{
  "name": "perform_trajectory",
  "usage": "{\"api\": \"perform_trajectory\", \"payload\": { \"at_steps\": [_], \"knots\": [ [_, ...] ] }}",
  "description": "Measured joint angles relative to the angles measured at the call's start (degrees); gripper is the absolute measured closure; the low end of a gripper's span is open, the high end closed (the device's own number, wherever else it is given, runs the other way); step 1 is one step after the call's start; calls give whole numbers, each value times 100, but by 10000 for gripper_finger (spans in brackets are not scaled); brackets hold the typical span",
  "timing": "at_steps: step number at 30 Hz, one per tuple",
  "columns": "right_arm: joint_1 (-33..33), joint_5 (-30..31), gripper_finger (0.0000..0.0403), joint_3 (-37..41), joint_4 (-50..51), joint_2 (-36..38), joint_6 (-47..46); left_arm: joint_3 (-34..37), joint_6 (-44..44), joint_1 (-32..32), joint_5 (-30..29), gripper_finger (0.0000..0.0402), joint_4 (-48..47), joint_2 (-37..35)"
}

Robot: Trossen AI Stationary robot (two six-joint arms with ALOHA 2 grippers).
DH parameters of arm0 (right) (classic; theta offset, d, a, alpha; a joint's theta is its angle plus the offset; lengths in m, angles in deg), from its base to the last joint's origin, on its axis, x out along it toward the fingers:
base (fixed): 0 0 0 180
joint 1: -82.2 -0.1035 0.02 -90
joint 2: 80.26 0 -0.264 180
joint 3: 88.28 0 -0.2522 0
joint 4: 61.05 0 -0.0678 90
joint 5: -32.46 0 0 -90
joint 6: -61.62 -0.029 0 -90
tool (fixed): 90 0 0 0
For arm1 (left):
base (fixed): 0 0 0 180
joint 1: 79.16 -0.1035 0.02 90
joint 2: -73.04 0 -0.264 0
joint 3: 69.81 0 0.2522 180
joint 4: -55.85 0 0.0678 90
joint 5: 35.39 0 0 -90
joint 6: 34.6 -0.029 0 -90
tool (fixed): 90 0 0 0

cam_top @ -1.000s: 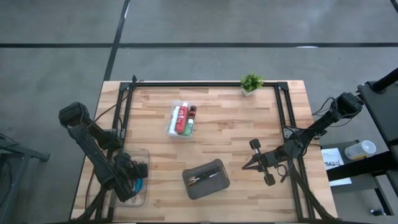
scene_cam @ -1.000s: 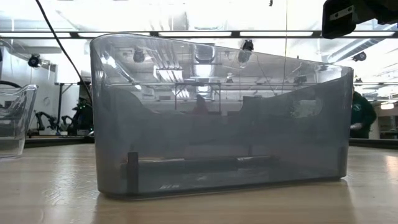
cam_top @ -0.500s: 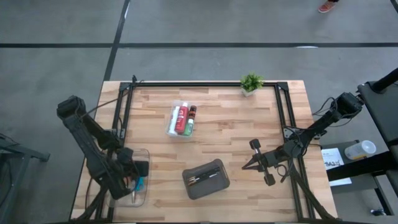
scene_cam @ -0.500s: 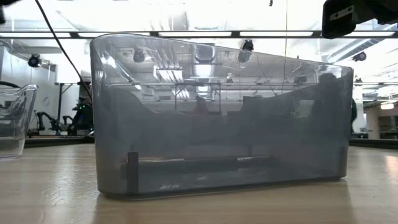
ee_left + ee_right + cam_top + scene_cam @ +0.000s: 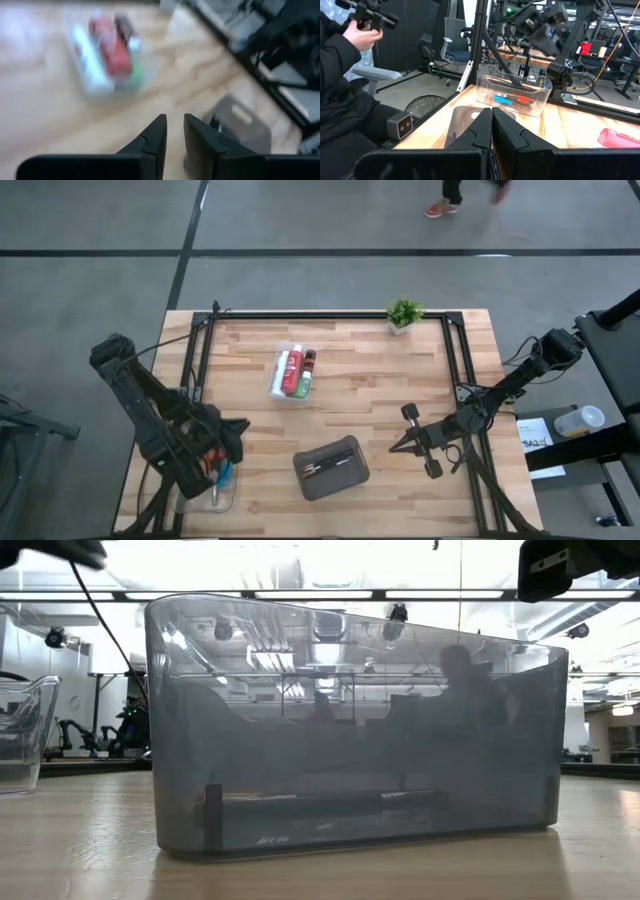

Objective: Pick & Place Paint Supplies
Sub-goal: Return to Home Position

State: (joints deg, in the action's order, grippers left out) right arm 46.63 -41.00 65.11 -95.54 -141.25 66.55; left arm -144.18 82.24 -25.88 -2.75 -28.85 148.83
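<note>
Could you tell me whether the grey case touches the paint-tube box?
Apart; the high view shows bare table between grey case and paint-tube box.

The left arm (image 5: pixel 150 415) is raised well above the front-left corner of the desk (image 5: pixel 370 390). The left gripper (image 5: pixel 238 430) points toward the middle, its jaws parted by a slim gap and holding nothing. The right arm (image 5: pixel 510 385) slopes down from the right edge. The right gripper (image 5: pixel 395 446) points leftward, jaws pressed together and empty.

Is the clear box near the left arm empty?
Not empty: blue scissors and red scissors lie inside the clear box, seen through its wall.
</note>
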Motion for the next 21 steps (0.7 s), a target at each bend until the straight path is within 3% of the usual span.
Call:
{"api": "perform_trajectory", "payload": {
  "at_steps": [3, 6, 10, 15, 21],
  "knots": [
    [0, 0, 395, 0, 1, 0, 1, -17, -437, -314, -633, 338, 24, -7],
    [-4, 0, 395, -1, 1, 0, 0, -17, -1076, -752, -891, 362, 334, -11],
    [-4, 0, 395, -1, 2, 0, 1, 1, -3124, -1393, -725, 395, 1579, -11],
    [-4, 0, 395, 1, 0, 0, 0, 140, -6775, -2180, 263, 398, 3881, -9],
    [-4, 0, 395, 0, 0, 0, 0, 581, -10169, -3078, 2472, 399, 6635, -9]
  ]
}}
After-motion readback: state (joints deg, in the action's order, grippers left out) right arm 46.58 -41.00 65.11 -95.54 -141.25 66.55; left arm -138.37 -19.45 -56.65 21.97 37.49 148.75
